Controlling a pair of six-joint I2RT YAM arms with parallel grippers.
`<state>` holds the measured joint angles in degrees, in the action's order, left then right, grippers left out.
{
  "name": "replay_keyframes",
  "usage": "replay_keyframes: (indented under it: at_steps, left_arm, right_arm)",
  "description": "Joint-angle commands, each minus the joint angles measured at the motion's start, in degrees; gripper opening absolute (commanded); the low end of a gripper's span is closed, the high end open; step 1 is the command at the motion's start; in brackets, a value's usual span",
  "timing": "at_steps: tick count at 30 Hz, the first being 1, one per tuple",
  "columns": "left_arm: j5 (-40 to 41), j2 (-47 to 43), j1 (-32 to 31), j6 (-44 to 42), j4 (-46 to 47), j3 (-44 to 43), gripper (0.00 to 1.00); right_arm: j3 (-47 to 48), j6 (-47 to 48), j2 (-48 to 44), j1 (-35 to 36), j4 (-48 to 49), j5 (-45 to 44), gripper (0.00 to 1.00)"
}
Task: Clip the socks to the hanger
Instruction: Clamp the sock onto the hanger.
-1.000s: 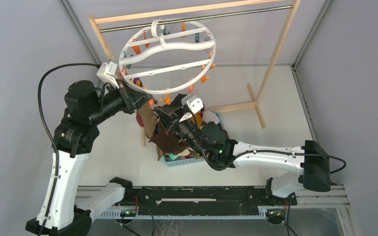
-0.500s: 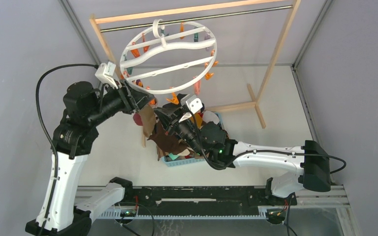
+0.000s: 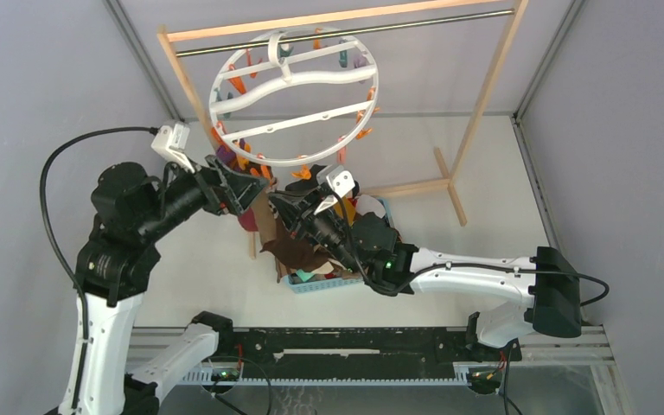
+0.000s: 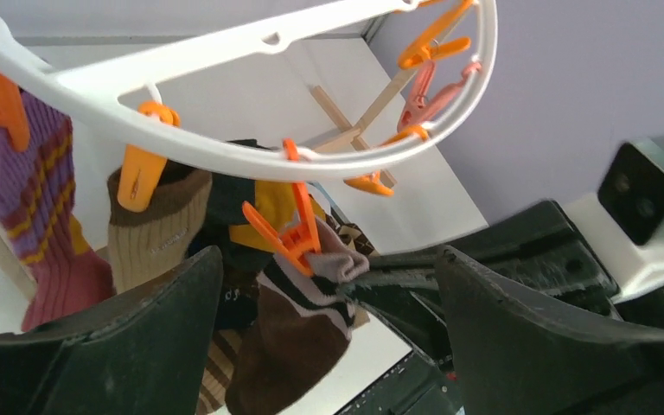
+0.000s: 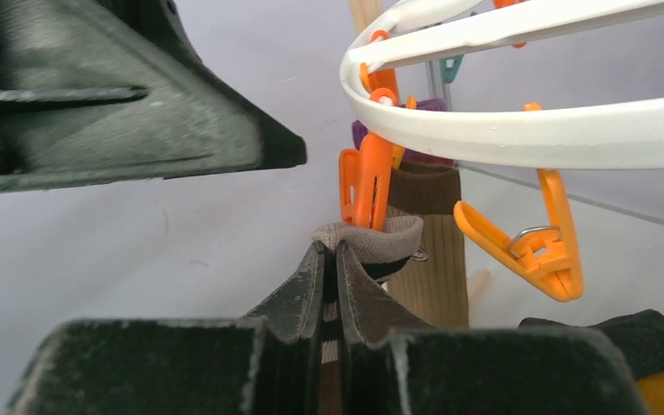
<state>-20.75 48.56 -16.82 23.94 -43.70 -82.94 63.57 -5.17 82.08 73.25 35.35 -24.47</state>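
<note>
Your right gripper (image 5: 328,258) pinches a brown striped fabric sock (image 5: 389,239) between its fingers; your left gripper (image 4: 328,262) gapes wide, empty.

Glossy smooth white plastic hanger (image 4: 225,162), ribbed knitted cloth socks (image 4: 151,233), bare wooden rack (image 3: 488,91)

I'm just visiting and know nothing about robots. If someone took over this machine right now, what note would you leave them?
Left end effector: open, empty, just below the hanger rim.
Right end effector: shut on the striped sock at its cuff, right under an orange clip that seems to bite it.
Done: a purple sock and a tan sock hang clipped.
Left to do: check the clip holds, let go, then hang the spare socks from the blue basket. A free clip hangs next along.
</note>
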Motion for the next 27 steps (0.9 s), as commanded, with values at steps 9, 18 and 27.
replay_keyframes:
  at_steps: [9,18,27]
  left_arm:
    - [-16.3,-7.9,-0.3,-10.1,-3.1,16.1,0.82]
    - [-10.9,-6.8,-2.8,-7.9,1.3,20.5,0.69]
    - [-1.2,-8.3,-2.8,-10.4,1.9,20.5,0.36]
  right_arm:
    - [2.8,-11.2,-4.7,-3.6,-2.1,11.5,0.21]
    - [5.2,-12.6,-3.6,-4.0,-5.0,14.9,0.31]
    - [-4.9,-12.9,-13.9,-5.9,-5.6,10.8,0.54]
